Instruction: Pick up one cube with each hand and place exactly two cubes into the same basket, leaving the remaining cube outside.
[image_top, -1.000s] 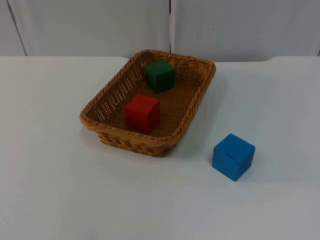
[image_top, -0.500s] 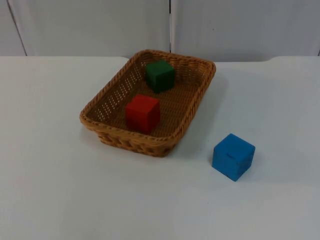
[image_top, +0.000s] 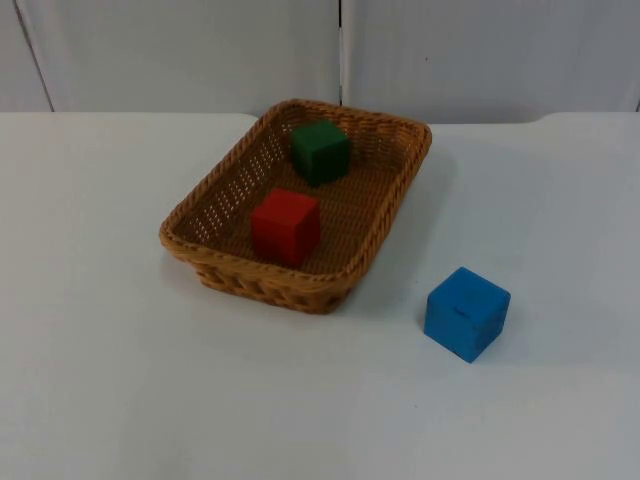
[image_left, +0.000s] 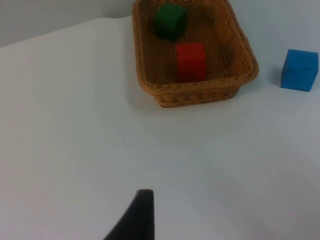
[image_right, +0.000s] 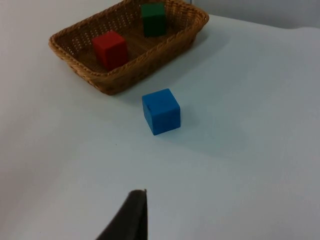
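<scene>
I see the red cube (image_top: 285, 226) and green cube (image_top: 321, 152) in the basket (image_top: 196, 205), blue cube (image_top: 466, 312) beside it on the desk (image_top: 100, 350). I can't tell either gripper's state.

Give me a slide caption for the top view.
Red cube and green cube in wicker basket; blue cube outside on table.

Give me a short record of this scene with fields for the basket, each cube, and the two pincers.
basket: wicker basket on the white table, holding two cubes
red cube: red cube in the basket, nearer the front rim
green cube: green cube in the basket, toward the back
blue cube: blue cube on the table, outside the basket, apart from it
left pincer: fingertip above bare table, holding nothing
right pincer: fingertip above bare table, short of the blue cube
</scene>
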